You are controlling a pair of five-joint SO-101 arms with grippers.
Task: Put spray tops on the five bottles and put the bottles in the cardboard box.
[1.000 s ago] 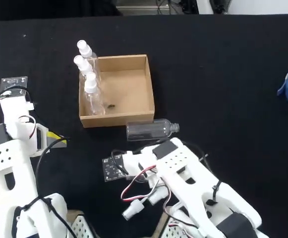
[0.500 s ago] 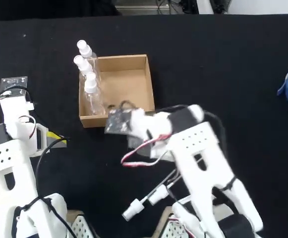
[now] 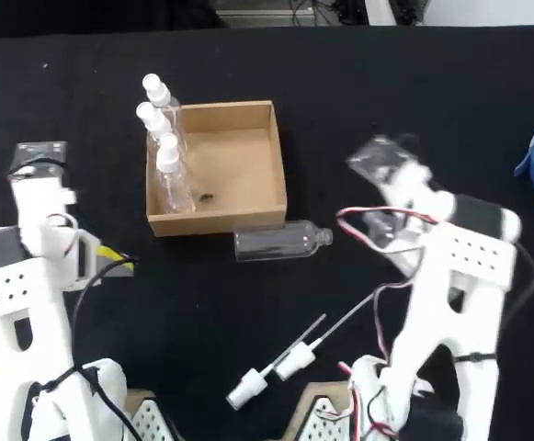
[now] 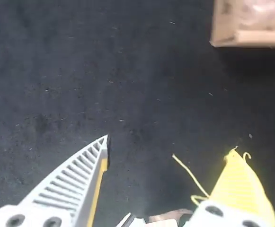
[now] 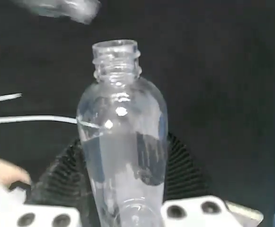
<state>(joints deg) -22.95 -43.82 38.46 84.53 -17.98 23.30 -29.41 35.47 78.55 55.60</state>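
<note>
While pinched by the right gripper (image 5: 125, 158), an uncapped bottle (image 5: 120, 109) is being readied for capping.
A spray top (image 3: 289, 358) is likely being needed next; the left gripper (image 4: 168, 146) is being held spread.

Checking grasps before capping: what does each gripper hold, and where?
Right gripper clamps an uncapped bottle by its lower body, neck free. Left gripper is open and empty.

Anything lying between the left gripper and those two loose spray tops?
Nothing visible. Only bare black cloth separates the left gripper from the two spray tops; the uncapped bottle lies farther back, by the box.
</note>
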